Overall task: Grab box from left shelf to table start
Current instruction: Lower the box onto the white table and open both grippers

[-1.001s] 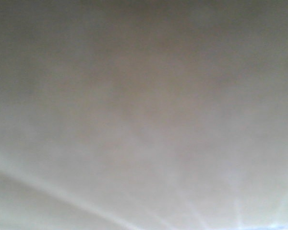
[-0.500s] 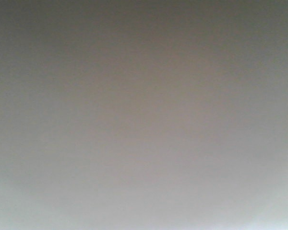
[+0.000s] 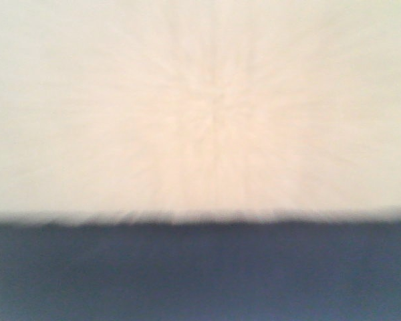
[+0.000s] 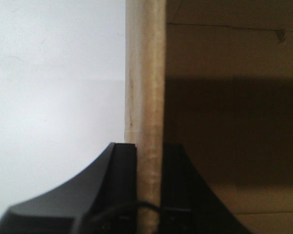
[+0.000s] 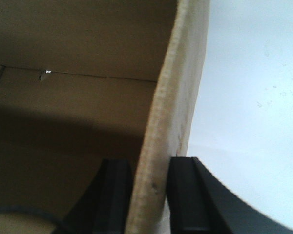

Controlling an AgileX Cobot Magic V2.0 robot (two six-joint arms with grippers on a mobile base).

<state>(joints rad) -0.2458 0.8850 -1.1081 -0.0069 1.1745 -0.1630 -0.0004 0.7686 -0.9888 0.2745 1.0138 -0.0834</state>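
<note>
While left gripper (image 4: 148, 151) pinches box (image 4: 145, 73) wall, right gripper (image 5: 150, 165) pinches opposite wall.

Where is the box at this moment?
In both wrist views the box is between the arms: the left tool pinches one wall, the right tool the opposite wall, with a white surface outside each.

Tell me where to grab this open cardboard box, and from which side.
Take the box by its thin side walls, coming in over the open rim. Each wall is a narrow upright sheet that fits between the fingers, one inside and one outside. The left gripper and right gripper each clamp a wall this way, probably on opposite sides for balance.
</note>
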